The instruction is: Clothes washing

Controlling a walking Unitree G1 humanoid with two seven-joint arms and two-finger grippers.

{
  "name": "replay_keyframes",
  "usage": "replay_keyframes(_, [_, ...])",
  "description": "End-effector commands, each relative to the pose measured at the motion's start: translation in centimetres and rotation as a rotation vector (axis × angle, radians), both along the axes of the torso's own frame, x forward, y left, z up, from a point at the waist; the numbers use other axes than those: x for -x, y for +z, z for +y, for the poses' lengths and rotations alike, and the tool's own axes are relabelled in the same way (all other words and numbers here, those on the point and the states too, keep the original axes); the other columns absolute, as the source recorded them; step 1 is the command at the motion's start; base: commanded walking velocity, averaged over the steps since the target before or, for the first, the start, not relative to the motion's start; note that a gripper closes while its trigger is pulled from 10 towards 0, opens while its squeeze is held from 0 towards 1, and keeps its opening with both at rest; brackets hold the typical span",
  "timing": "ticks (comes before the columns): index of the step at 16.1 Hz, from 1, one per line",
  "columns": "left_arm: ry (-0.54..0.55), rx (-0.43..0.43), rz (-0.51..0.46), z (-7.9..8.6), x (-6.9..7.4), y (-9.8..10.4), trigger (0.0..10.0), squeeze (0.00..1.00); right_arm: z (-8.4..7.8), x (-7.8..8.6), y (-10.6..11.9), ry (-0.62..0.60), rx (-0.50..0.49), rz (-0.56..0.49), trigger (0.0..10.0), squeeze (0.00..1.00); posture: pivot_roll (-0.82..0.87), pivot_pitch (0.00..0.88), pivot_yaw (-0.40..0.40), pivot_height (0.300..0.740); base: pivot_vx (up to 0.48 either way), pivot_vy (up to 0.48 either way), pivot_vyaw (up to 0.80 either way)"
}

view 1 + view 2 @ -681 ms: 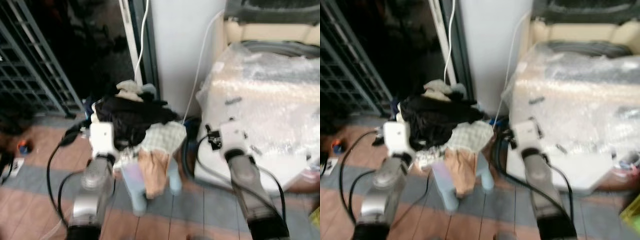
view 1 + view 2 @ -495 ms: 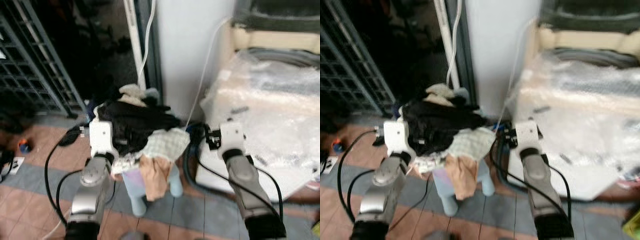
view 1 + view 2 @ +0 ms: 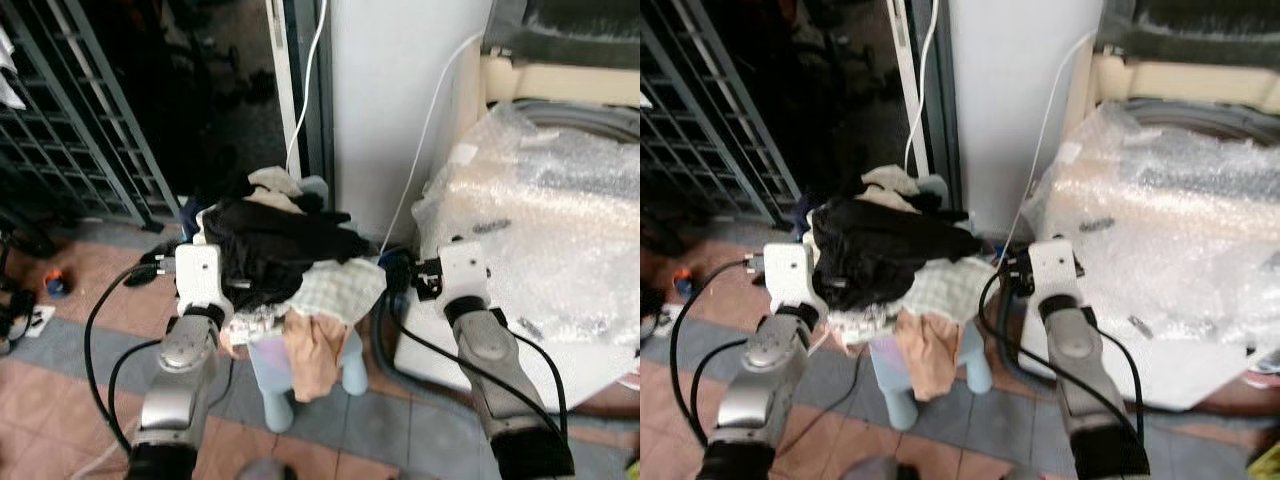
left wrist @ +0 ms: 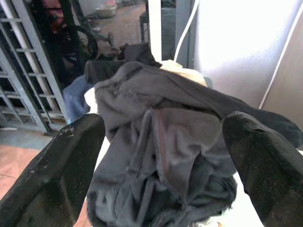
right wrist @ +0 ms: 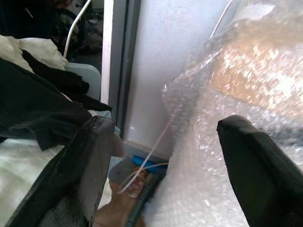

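Black cloth tops the pile of clothes (image 3: 285, 260) you see from the head camera, heaped on a pale blue stool (image 3: 270, 385) standing on the tiled floor (image 3: 60, 390). A checked cloth (image 3: 340, 290) and a tan garment (image 3: 312, 355) hang off its front. Your left arm reaches to the pile's left edge; your right arm sits between the pile and the washer wrapped in bubble wrap (image 3: 545, 215).

Left wrist camera: your left gripper (image 4: 161, 156) is spread wide, holding nothing, with a dark grey garment (image 4: 165, 137) between its fingers.

Right wrist camera: your right gripper (image 5: 175, 170) is also wide open and empty, facing the white wall (image 5: 175, 52) and a thin white cable (image 5: 151, 146).
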State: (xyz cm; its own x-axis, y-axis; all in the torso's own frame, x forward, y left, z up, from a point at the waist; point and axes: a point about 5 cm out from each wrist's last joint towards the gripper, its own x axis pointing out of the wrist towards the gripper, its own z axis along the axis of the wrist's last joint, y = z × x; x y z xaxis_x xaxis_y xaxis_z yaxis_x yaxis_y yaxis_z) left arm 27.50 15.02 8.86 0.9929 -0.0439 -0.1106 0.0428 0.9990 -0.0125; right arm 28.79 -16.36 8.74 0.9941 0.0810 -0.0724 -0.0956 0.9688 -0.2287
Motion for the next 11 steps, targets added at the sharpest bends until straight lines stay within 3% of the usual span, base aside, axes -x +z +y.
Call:
replay_keyframes(1, [0.024,-0.024,-0.01,0.58,0.17,0.27,10.0,0.0,0.52,0.02,0.08,0.022,0.002,0.004,10.0,0.0,0.01,0.0,0.033,0.74,0.0,0.0,0.0])
replay_keyframes(7, [0.054,-0.017,0.001,0.78,0.76,0.05,10.0,0.0,1.14,-0.4,0.18,0.064,0.043,-0.008,10.0,0.0,0.01,0.0,0.025,0.74,0.0,0.0,0.0])
replay_keyframes(11, [0.079,0.006,0.02,1.24,0.9,-0.26,10.0,0.0,0.59,-0.78,-0.14,0.026,0.019,-0.011,10.0,0.0,0.01,0.0,0.063,0.74,0.0,0.0,0.0])
